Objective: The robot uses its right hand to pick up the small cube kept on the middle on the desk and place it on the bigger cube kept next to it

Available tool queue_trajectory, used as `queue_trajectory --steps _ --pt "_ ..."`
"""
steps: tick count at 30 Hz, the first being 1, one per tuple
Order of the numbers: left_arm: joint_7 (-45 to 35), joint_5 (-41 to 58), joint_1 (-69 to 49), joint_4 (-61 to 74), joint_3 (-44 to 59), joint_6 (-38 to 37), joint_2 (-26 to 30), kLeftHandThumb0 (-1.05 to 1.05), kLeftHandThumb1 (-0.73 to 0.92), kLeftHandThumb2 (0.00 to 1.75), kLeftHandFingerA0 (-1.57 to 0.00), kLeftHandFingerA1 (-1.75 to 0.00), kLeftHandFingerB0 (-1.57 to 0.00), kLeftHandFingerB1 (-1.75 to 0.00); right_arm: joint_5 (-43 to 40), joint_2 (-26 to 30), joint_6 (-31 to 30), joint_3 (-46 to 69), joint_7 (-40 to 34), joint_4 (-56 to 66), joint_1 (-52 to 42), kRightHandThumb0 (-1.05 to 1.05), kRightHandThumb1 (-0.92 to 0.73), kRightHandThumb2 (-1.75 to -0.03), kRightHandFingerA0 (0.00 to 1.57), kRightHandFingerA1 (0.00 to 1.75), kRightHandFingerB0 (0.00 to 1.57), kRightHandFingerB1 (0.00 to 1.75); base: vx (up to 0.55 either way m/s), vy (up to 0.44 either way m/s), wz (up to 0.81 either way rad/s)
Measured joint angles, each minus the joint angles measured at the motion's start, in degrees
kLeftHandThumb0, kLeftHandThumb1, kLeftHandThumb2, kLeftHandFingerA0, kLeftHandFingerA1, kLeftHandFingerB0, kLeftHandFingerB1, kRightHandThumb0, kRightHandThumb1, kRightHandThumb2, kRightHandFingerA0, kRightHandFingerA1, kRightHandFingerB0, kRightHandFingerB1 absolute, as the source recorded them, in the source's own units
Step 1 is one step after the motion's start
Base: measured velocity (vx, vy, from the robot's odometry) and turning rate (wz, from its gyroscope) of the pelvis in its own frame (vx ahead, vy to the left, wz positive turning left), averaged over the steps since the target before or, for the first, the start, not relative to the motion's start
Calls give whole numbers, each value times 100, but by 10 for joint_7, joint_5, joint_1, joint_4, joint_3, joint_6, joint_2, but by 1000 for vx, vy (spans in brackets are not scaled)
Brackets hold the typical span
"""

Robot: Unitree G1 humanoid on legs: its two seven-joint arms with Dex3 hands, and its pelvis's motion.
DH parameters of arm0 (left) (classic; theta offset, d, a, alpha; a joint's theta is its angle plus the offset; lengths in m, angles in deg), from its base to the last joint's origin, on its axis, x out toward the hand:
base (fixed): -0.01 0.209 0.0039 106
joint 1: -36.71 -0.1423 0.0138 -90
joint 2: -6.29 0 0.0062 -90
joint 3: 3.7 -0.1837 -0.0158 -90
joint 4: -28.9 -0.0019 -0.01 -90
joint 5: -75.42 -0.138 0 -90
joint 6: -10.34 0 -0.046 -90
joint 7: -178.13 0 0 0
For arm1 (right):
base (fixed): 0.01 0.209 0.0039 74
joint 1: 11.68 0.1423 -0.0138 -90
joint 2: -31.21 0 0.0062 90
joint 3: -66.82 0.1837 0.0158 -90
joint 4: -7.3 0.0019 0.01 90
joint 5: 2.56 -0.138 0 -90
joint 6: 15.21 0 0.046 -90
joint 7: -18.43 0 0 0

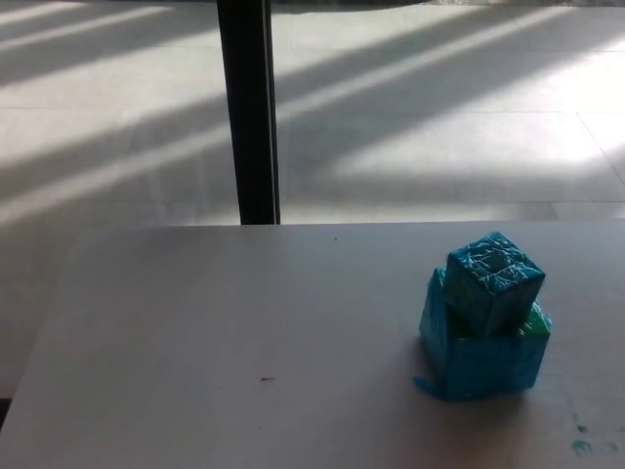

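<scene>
We see the small blue tape-wrapped cube (493, 280) sitting on top of the bigger blue tape-wrapped cube (482, 354), turned at an angle and apparently tilted, at the right of the pale grey desk (244, 332). Neither of our hands shows in the head view, so we cannot tell whether they are open or closed. The placing looks done to us. Our worry is that skewed seating: a knock to the desk could slide the small cube off. Nearby green paint specks (580, 445) pose no hazard.
</scene>
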Motion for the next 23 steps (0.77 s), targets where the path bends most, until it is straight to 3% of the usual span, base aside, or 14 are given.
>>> queue_trajectory --steps 2,3,4,15,16,17,18,23 --pt "0 -1 1 -2 -2 0 1 -66 69 62 -49 -51 -45 -39 -9 0 2 -7 0 -2 -1 -67 -64 -59 12 82 27 59 0 0 0" --pt "0 -1 1 -3 -3 0 1 -66 68 60 -49 -54 -48 -41 -14 0 2 -8 0 -2 -1 -65 -47 -92 14 66 30 64 0 0 0" --pt "1 -2 1 -4 -4 0 1 -66 68 61 -49 -55 -49 -42 -19 0 3 -10 0 -2 -2 -75 -63 -60 14 84 25 63 0 0 0" --pt "4 -3 5 -6 -7 0 2 -67 69 60 -51 -55 -47 -41 -44 7 10 -50 -4 -1 -7 -70 -63 -59 19 83 27 63 0 0 0" --pt "4 -4 5 -7 -7 0 2 -71 56 74 -48 -59 -45 -48 -47 7 10 -52 -4 -1 -7 -69 -63 -59 19 83 28 63 0 0 0" --pt "4 -4 6 -8 -7 0 2 -71 56 74 -48 -59 -45 -48 -49 8 10 -55 -5 -2 -6 -69 -63 -59 19 83 28 63 0 0 0" --pt "4 -4 5 -8 -7 0 2 -66 68 60 -51 -54 -49 -42 -50 9 11 -56 -5 -4 -5 -68 -63 -59 19 84 27 63 0 0 0" --pt "6 -3 3 -4 -7 0 2 -65 69 61 -51 -52 -48 -40 -58 10 11 -61 -7 -1 -6 -70 -63 -59 19 83 27 61 0 0 0"
